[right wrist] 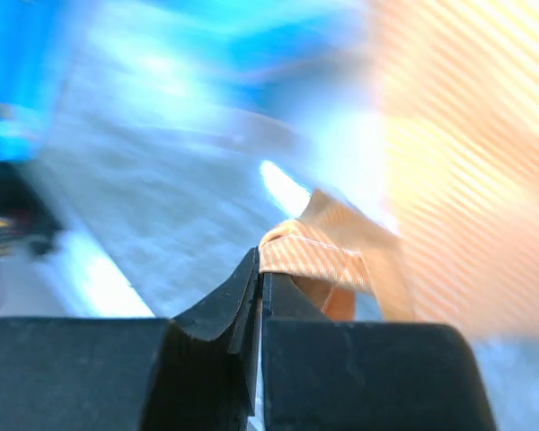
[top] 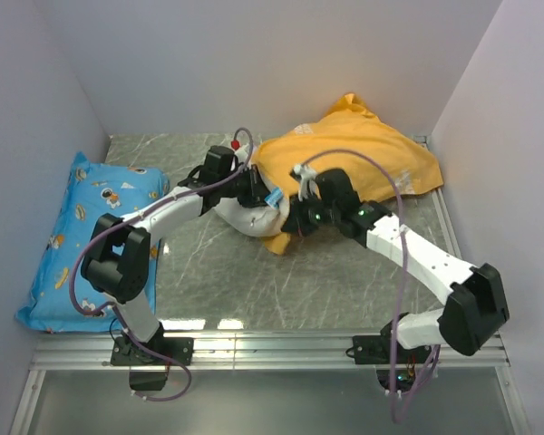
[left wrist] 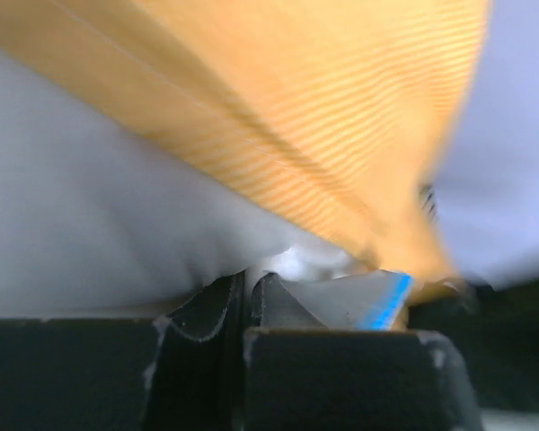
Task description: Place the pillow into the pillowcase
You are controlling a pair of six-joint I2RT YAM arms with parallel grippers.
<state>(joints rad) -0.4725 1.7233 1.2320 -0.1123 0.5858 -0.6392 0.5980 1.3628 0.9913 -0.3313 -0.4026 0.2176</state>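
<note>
Top external: pillow (top: 240, 217) partly inside pillowcase (top: 363, 154), white end sticking out over grey marbled surface (top: 208, 281). Clamped: left end effector (left wrist: 249, 278) on white pillow fabric, right end effector (right wrist: 260, 269) on orange hem fold. Pillow likely light, puffy, squashy: grip a corner. Pillowcase thin, limp, fine-ribbed weave, probably slippery: grip the hem.

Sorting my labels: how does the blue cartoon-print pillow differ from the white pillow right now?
The blue pillow is patterned with cartoons; the white pillow is plain. The blue pillow lies fully exposed at far left; the white pillow is mostly covered by the orange pillowcase in the middle. No end effector holds the blue pillow; the left end effector pinches the white pillow. Both are soft and stuffed.
</note>
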